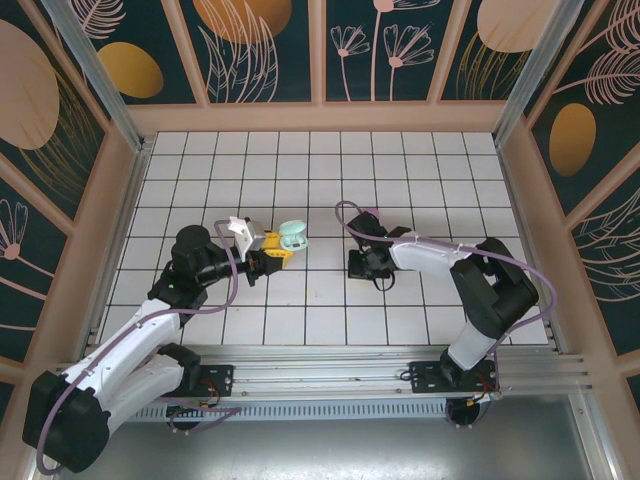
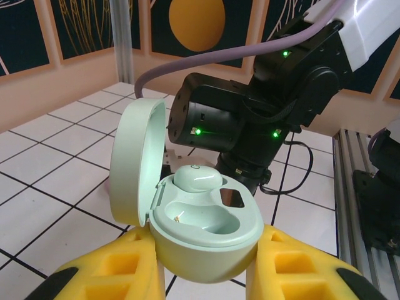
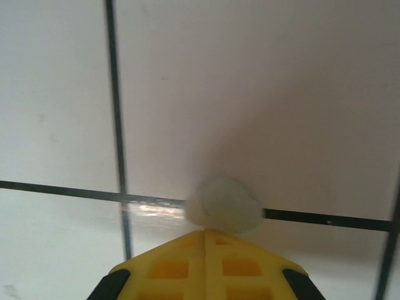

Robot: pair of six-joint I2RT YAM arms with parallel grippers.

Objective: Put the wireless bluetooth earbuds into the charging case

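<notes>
1. One mint charging case (image 2: pixel 134 162), lid up, is clamped between the left gripper's (image 2: pixel 206 265) yellow fingers.
2. Two mint earbuds counted. We see the seated earbud (image 2: pixel 197 178) in the case's far slot; the near slot is empty.
3. We see the loose earbud (image 3: pixel 224 205) on a grout line of the tiled table (image 3: pixel 281 94), right at the tips of the right gripper (image 3: pixel 205 236), whose fingers are pressed together.

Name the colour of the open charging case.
The charging case is pale mint green, clearest in left wrist view.
</notes>
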